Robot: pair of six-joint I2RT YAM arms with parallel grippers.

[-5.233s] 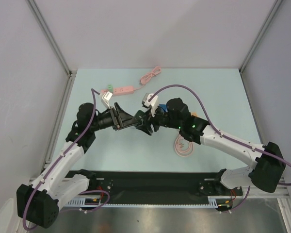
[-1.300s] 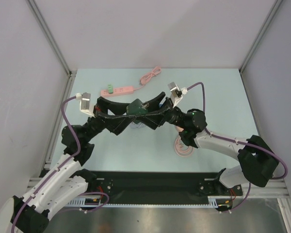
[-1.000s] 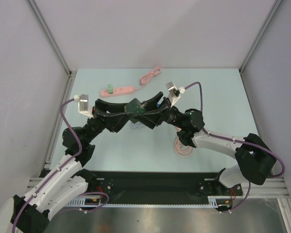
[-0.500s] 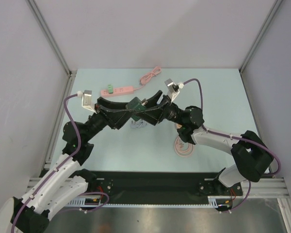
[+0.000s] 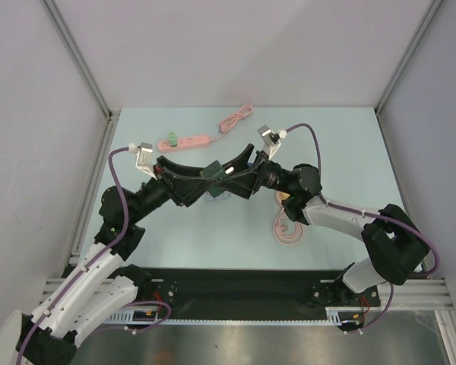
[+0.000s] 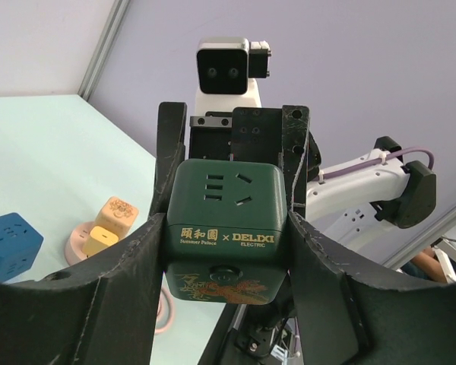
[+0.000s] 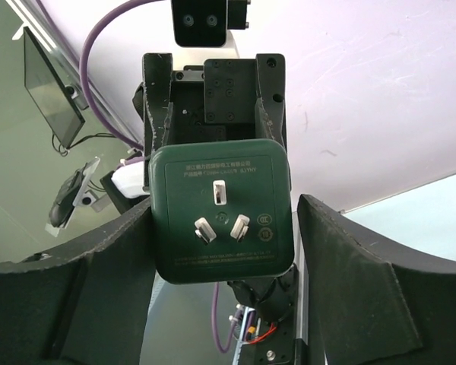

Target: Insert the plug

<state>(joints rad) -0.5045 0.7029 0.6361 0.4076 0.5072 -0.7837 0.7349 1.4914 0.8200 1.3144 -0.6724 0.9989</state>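
Note:
The plug is a dark green cube (image 5: 213,169) with gold lettering, held in mid-air above the table's middle. My left gripper (image 6: 229,232) is shut on it, both fingers pressed against its sides. Its socket face (image 6: 228,186) faces the camera in the left wrist view. My right gripper (image 7: 226,214) faces the cube's pronged face (image 7: 222,213) and stands open around it, with a clear gap at its right finger (image 7: 342,251). The two grippers meet nose to nose (image 5: 222,173). A pink power strip (image 5: 186,141) lies at the back left with a small green plug (image 5: 172,138) in it.
The strip's pink cord (image 5: 235,119) is bundled behind it. A coiled pink cable (image 5: 287,228) lies right of centre with a small orange-and-yellow cube (image 6: 109,224) on it. A blue cube (image 6: 7,243) sits on the table beside that. Grey walls close in three sides.
The right gripper's jaws have widened off the green cube while the left has closed on it. The left wrist has risen and turned and the cube has risen with it.

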